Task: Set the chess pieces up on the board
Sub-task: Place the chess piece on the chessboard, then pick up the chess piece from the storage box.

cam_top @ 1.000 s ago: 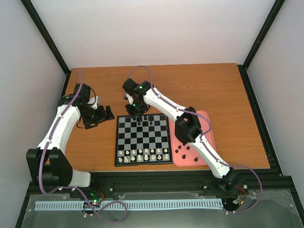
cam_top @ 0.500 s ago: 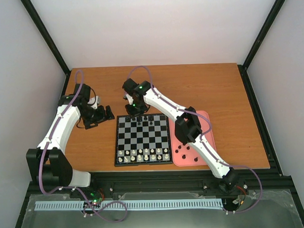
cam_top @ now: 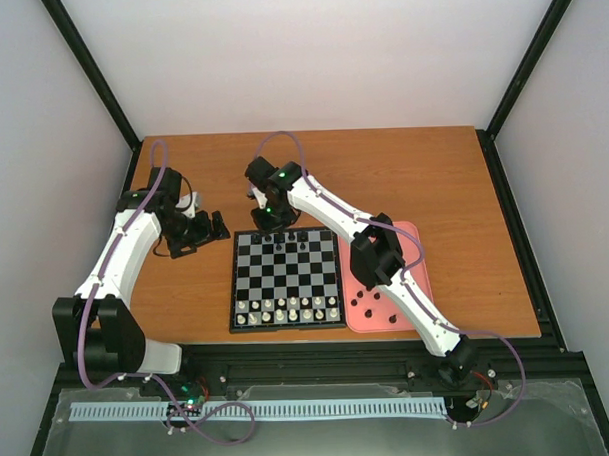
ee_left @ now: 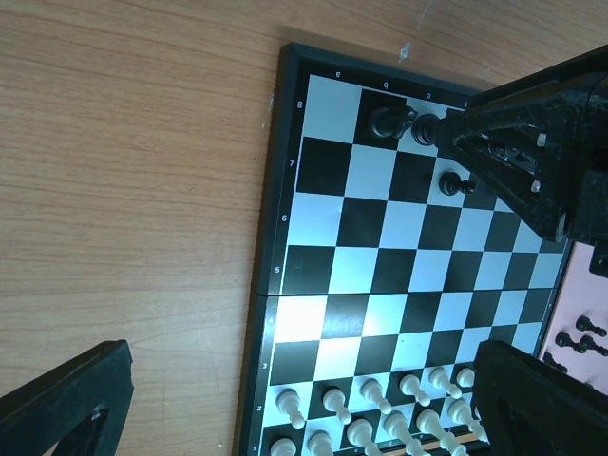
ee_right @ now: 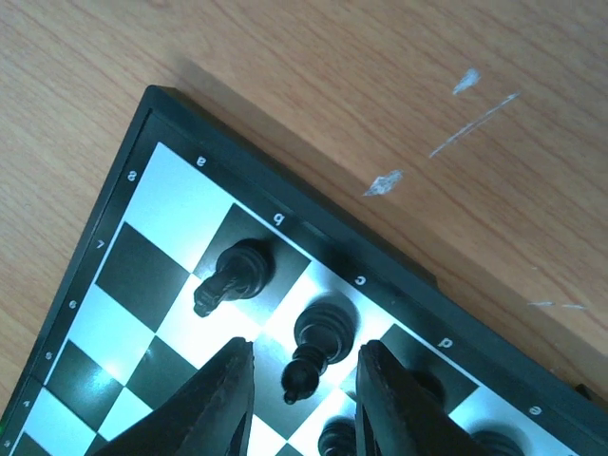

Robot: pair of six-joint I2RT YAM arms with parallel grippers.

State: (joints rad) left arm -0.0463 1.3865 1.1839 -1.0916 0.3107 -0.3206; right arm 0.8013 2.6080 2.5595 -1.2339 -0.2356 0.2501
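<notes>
Two risks. From above, my right gripper (cam_top: 274,223) hangs over the far row of the board (cam_top: 286,277). Left wrist: my left gripper (ee_left: 302,385) gapes wide, empty. Right wrist: jaws barely parted around a standing black piece (ee_right: 323,332); lifting crooked could topple it or its neighbour (ee_right: 242,271).

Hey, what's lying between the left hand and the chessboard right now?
Nothing: only bare brown wooden tabletop separates the open left hand from the black and grey chequered chessboard, as the top view shows.
</notes>
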